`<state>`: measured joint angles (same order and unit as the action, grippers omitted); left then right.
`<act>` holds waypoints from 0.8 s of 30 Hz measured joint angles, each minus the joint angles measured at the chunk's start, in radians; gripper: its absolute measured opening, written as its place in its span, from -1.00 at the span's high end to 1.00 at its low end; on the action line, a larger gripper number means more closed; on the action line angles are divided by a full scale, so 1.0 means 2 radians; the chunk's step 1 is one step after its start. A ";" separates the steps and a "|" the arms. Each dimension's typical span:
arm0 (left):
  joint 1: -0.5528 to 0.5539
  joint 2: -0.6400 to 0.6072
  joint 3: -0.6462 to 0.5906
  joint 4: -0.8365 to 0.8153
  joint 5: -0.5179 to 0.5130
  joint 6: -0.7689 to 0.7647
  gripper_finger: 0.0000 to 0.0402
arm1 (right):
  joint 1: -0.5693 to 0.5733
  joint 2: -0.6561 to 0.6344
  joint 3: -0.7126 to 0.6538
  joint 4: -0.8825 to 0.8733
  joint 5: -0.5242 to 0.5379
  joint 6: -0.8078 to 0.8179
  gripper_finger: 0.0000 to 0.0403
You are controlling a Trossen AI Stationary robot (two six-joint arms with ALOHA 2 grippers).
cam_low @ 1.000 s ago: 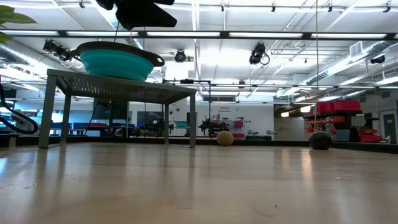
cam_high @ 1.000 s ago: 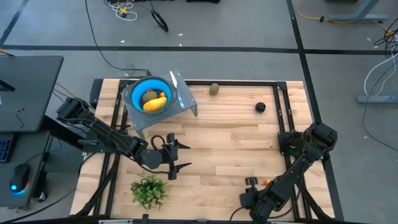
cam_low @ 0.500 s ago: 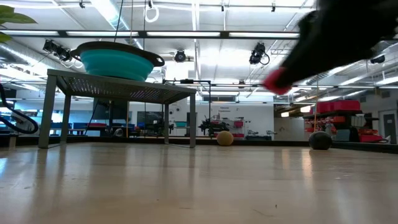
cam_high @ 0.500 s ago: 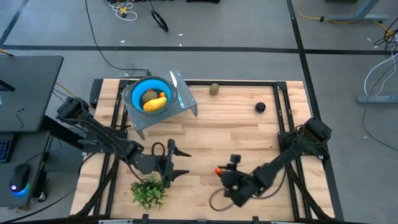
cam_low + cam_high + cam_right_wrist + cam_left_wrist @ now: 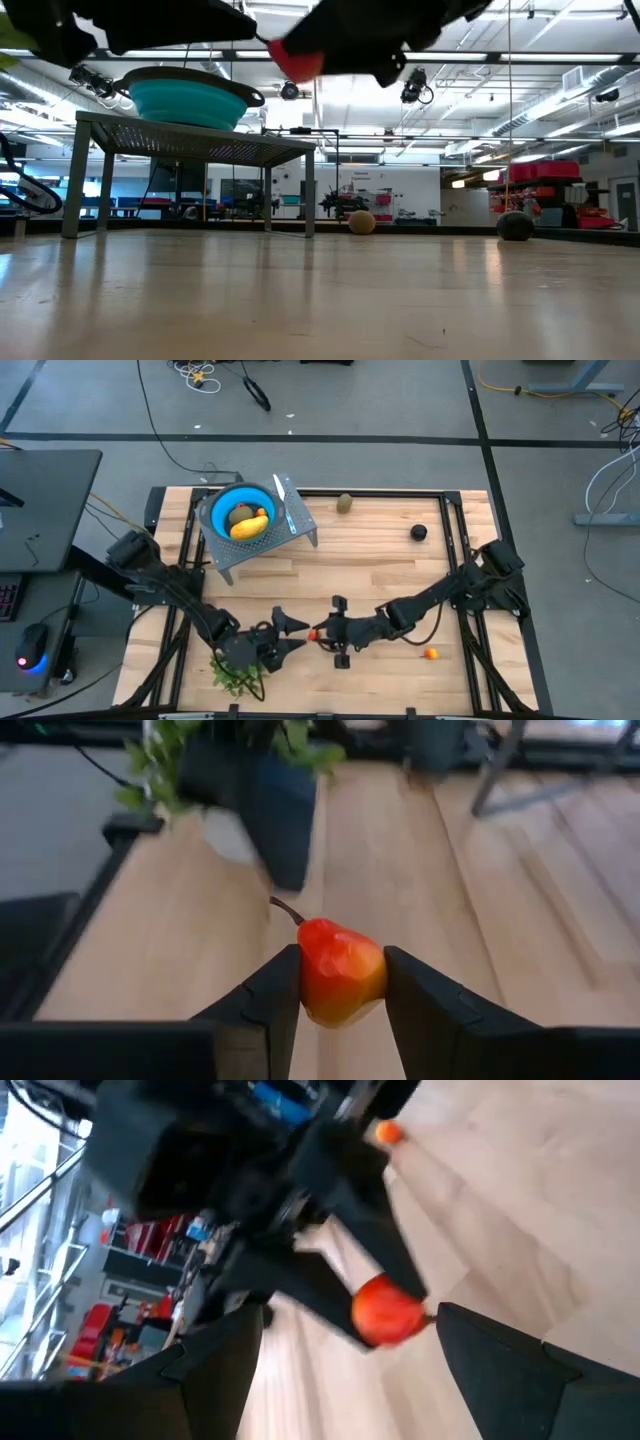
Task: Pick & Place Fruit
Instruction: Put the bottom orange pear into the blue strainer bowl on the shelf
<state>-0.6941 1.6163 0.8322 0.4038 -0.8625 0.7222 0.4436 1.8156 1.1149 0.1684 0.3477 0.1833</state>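
Note:
My right gripper (image 5: pixel 320 632) reaches across the table's near middle and is shut on a small orange-red fruit with a stem (image 5: pixel 341 970). The fruit also shows in the high view (image 5: pixel 314 633) and the low view (image 5: pixel 296 62). My left gripper (image 5: pixel 291 632) is open and faces the fruit (image 5: pixel 388 1310) from the left, just short of it. A tiny orange fruit (image 5: pixel 430 653) lies on the table near the right. An olive-brown oval (image 5: pixel 344 502) and a dark ball (image 5: pixel 419 532) rest near the far edge. My right gripper pinches the orange-red fruit's two opposite sides (image 5: pixel 306 982) between its fingers (image 5: pixel 262 1010). The fingers come level from the table's right. The fruit is lifted clear of the table, and its stem points away from the gripper.
A blue bowl (image 5: pixel 221 501) stands on a raised metal stand (image 5: pixel 300 532) at the far left and holds a yellow-orange piece (image 5: pixel 250 525) and an olive oval (image 5: pixel 241 513). A green plant sprig (image 5: pixel 238 670) lies at the near edge under the left arm.
My right gripper has swept from the near right corner toward the table's left, carrying the orange-red fruit off the table. The tiny orange fruit has stayed near the right side. My left gripper has moved toward the near edge and turned to face right, still open.

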 joint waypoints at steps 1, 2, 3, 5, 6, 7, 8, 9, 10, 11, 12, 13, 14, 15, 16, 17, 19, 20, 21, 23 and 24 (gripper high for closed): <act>0.000 0.003 0.000 0.006 0.004 -0.001 -0.53 | -0.004 0.000 0.000 0.009 -0.011 -0.001 0.32; 0.000 0.004 0.000 0.005 0.009 -0.001 -0.53 | -0.007 0.000 0.000 0.017 -0.018 -0.002 0.32; 0.000 0.004 0.000 0.004 0.013 0.000 -0.53 | -0.009 0.000 0.000 0.024 -0.025 -0.003 0.32; 0.000 0.004 0.000 0.004 0.019 0.000 -0.53 | -0.013 0.000 0.000 0.039 -0.034 -0.002 0.32; 0.000 0.004 0.000 0.004 0.019 0.005 -0.53 | -0.014 -0.001 0.000 0.043 -0.035 -0.002 0.32; 0.000 0.004 0.000 0.004 0.018 0.015 -0.53 | -0.016 -0.001 0.000 0.044 -0.035 -0.003 0.32; 0.000 0.004 0.000 0.004 0.018 0.029 -0.53 | -0.016 -0.001 0.000 0.046 -0.036 -0.003 0.32; 0.000 0.004 0.000 0.004 0.018 0.044 -0.53 | -0.017 -0.001 0.000 0.047 -0.038 -0.003 0.32; 0.000 0.004 0.000 0.003 0.018 0.055 -0.53 | -0.018 -0.001 0.000 0.051 -0.045 -0.003 0.31; 0.000 0.004 0.000 0.004 0.018 0.064 -0.53 | -0.019 -0.001 0.000 0.056 -0.052 -0.004 0.31; 0.002 0.004 0.000 0.004 0.015 0.069 -0.53 | -0.020 -0.001 0.000 0.062 -0.061 -0.004 0.31; 0.003 0.004 0.000 0.004 0.011 0.075 -0.53 | -0.020 -0.001 0.000 0.068 -0.066 -0.004 0.31; 0.003 0.004 0.000 0.004 0.006 0.079 -0.53 | -0.020 -0.001 0.000 0.073 -0.070 -0.004 0.31; 0.003 0.004 0.000 0.004 0.003 0.087 -0.53 | -0.020 -0.001 0.000 0.078 -0.070 -0.004 0.31; 0.003 0.004 0.000 0.004 0.002 0.093 -0.53 | -0.021 -0.001 0.000 0.080 -0.070 -0.004 0.31; 0.004 0.004 0.000 0.004 0.001 0.101 -0.53 | -0.022 -0.001 0.000 0.085 -0.071 -0.004 0.31; 0.003 0.004 0.000 0.004 0.001 0.112 -0.53 | -0.026 -0.001 0.000 0.091 -0.071 -0.003 0.31; 0.003 0.004 0.000 0.004 -0.001 0.113 -0.53 | -0.029 -0.001 0.000 0.093 -0.071 0.000 0.31; 0.003 0.004 0.000 0.006 -0.003 0.116 -0.53 | -0.031 -0.001 0.000 0.092 -0.070 0.004 0.31; 0.003 0.004 0.000 0.008 -0.004 0.121 -0.53 | -0.036 -0.001 0.000 0.090 -0.070 0.012 0.31; 0.003 0.004 0.000 0.008 -0.004 0.122 -0.53 | -0.037 -0.001 0.000 0.090 -0.070 0.014 0.31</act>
<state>-0.6879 1.6234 0.8330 0.4189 -0.8714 0.9657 0.3700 1.8145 1.1149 0.3491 0.2068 0.2110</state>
